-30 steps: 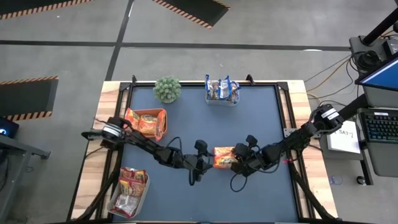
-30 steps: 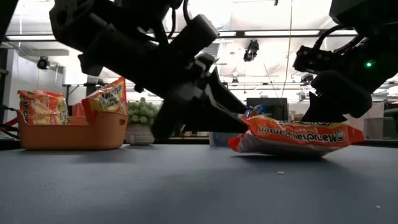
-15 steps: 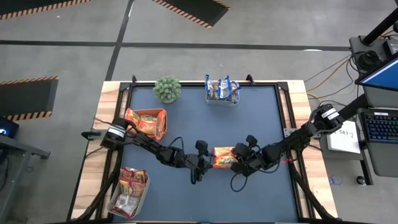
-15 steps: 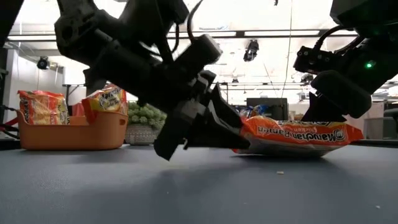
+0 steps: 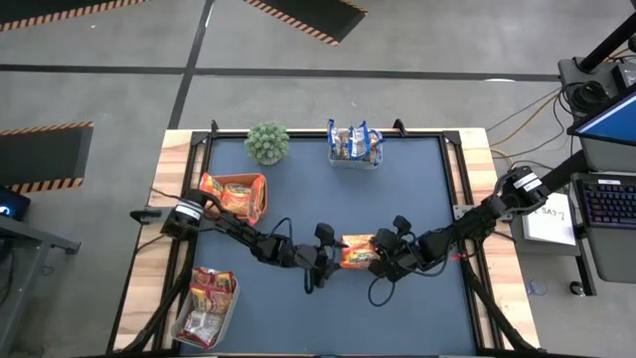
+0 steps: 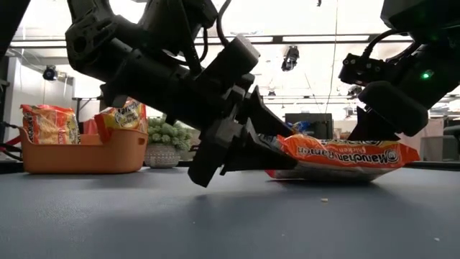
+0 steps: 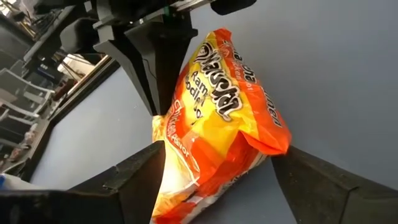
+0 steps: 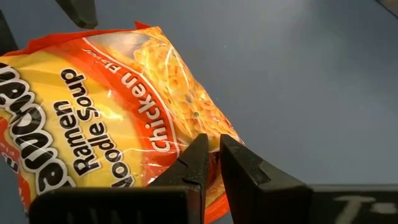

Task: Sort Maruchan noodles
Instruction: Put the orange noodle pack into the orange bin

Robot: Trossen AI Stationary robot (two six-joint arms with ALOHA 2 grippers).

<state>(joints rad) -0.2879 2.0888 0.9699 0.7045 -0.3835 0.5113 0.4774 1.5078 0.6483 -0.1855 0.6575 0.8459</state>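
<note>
An orange-yellow Maruchan noodle packet (image 5: pixel 358 250) lies mid-table between my two grippers. My right gripper (image 5: pixel 379 257) is shut on its right end. My left gripper (image 7: pixel 217 155) is open. Its two fingers stand on either side of the packet's left end (image 6: pixel 284 147). More orange packets fill an orange tray (image 5: pixel 260 185) at the left. Blue-and-yellow packets stand in a clear tub (image 5: pixel 355 160) at the far edge. Dark red packets lie in a clear tub (image 5: pixel 181 320) at the near left corner. My right gripper pinches the packet's right end, at the edge by the word "Chicken" (image 8: pixel 198 144), between its two fingers. It comes slanting down from the table's right side. The packet lies about level with its underside (image 6: pixel 316 176) low on the table. Whether my left gripper's fingers touch the packet, I cannot tell.
A small green plant (image 5: pixel 267 142) stands at the far left of the blue mat. Bare mat (image 5: pixel 417 189) lies between the grippers and the far tub, and along the near edge. Wooden borders frame the mat on both sides.
My left gripper has edged toward the table's right and a little down. Its fingers now stand around the packet's left end. The packet and my right gripper have kept still.
</note>
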